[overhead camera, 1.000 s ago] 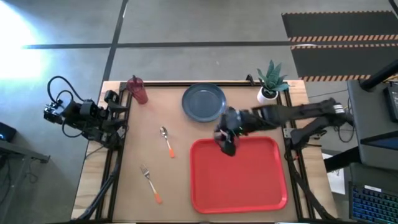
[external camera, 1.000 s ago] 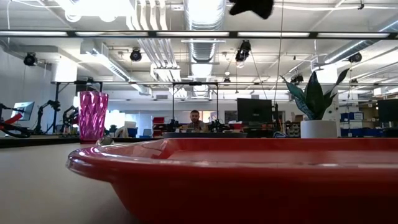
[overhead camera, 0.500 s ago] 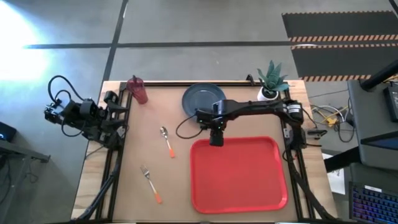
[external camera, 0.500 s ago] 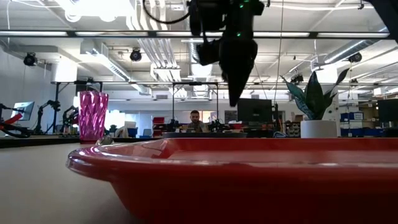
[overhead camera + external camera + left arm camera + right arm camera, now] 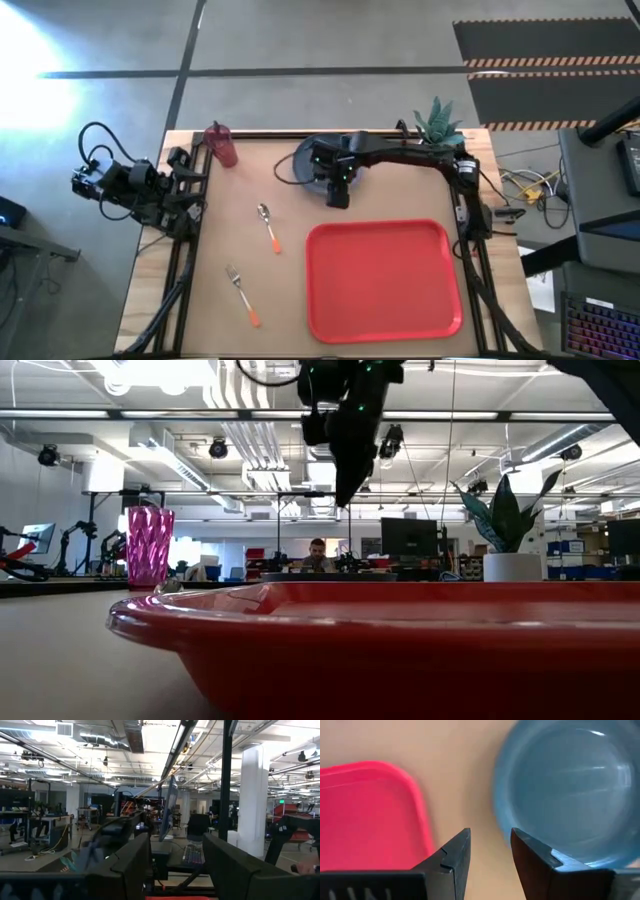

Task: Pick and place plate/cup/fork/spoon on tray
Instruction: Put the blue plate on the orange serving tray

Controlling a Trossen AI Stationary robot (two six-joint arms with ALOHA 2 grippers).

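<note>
As right end effector point(image 5: 338, 196) hovers narrowly parted, round glossy plate point(image 5: 322, 152) below, flat red tray point(image 5: 385, 280) nr.

Red tray point(image 5: 385, 280), blue-grey plate point(image 5: 570, 790), translucent dark-red cup point(image 5: 221, 145).

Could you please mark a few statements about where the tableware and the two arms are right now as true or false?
1. The red tray has nothing on it. True.
2. The right gripper is above the near edge of the plate, fingers open. True.
3. The fork lies on the tray. False: it lies on the table, left of the tray, nearer the front edge than the spoon.
4. The cup stands on the plate. False: it stands by the table's far left corner, apart from the plate.
5. The left gripper is holding the spoon. False: the left arm is parked off the table's left side, holding nothing.
</note>
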